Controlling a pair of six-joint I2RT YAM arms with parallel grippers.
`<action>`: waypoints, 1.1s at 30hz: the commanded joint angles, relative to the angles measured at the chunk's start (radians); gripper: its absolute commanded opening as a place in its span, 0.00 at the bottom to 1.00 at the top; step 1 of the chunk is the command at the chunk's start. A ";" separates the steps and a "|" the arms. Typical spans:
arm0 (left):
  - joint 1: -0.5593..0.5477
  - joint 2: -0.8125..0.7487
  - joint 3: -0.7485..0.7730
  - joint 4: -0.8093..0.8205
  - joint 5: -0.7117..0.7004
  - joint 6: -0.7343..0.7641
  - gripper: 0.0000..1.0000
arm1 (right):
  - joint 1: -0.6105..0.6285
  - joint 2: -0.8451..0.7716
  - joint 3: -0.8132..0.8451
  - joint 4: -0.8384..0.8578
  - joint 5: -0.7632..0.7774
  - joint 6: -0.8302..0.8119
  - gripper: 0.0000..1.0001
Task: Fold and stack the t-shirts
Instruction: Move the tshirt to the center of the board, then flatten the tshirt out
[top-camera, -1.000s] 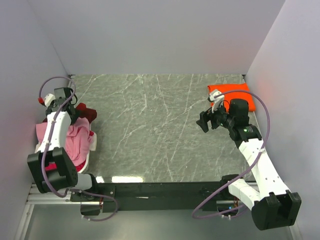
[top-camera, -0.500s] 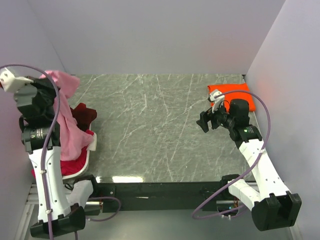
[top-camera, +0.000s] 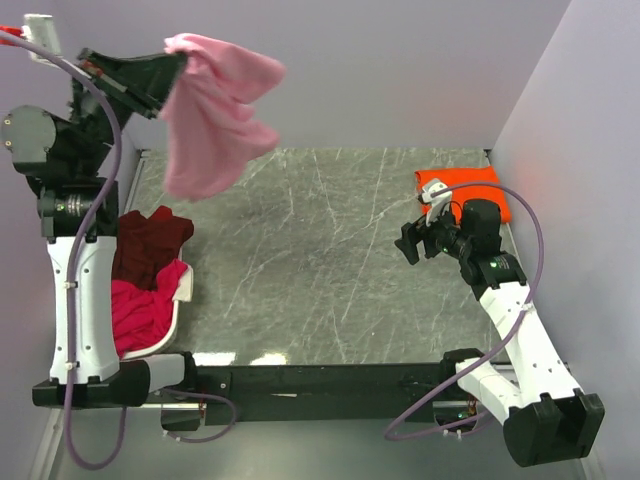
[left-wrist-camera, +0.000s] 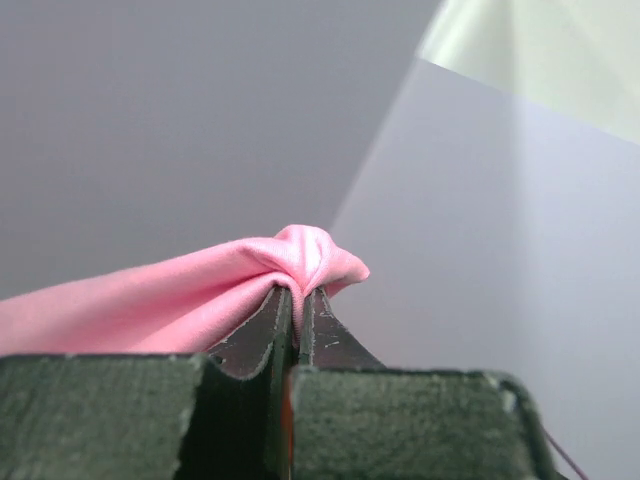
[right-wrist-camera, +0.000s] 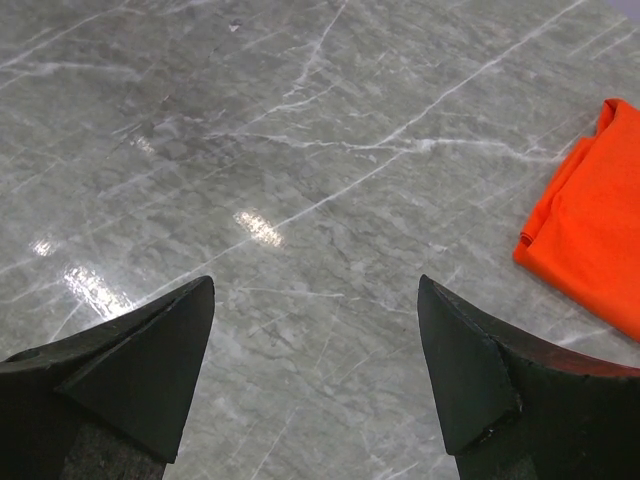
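My left gripper (top-camera: 175, 62) is raised high at the back left and is shut on the light pink t-shirt (top-camera: 215, 110), which hangs in the air above the table. In the left wrist view the pink t-shirt (left-wrist-camera: 210, 290) bunches out between the closed fingers (left-wrist-camera: 255, 330). A dark maroon t-shirt (top-camera: 150, 240) and a magenta-red t-shirt (top-camera: 140, 310) lie in a white basket (top-camera: 182, 290) at the left. The bright orange t-shirt (top-camera: 462, 190) lies folded at the back right, also in the right wrist view (right-wrist-camera: 595, 230). My right gripper (top-camera: 412, 242) is open and empty over the marble, left of the orange shirt.
The grey marble table (top-camera: 310, 260) is walled by pale panels on the left, back and right. The black arm rail (top-camera: 330, 380) runs along the near edge.
My left arm has swung up from the basket, lifting the pink t-shirt high into the air and to the right. The right arm has not moved.
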 joint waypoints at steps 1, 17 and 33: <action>-0.127 -0.017 0.027 0.144 0.080 -0.053 0.00 | 0.004 -0.020 0.018 0.018 0.018 -0.008 0.88; -0.373 0.200 -0.579 0.199 0.003 0.031 0.06 | -0.059 -0.039 0.012 0.022 0.052 -0.028 0.89; -0.499 0.110 -0.553 -0.470 -0.123 0.842 0.74 | 0.050 0.147 -0.008 -0.494 -0.499 -0.864 0.91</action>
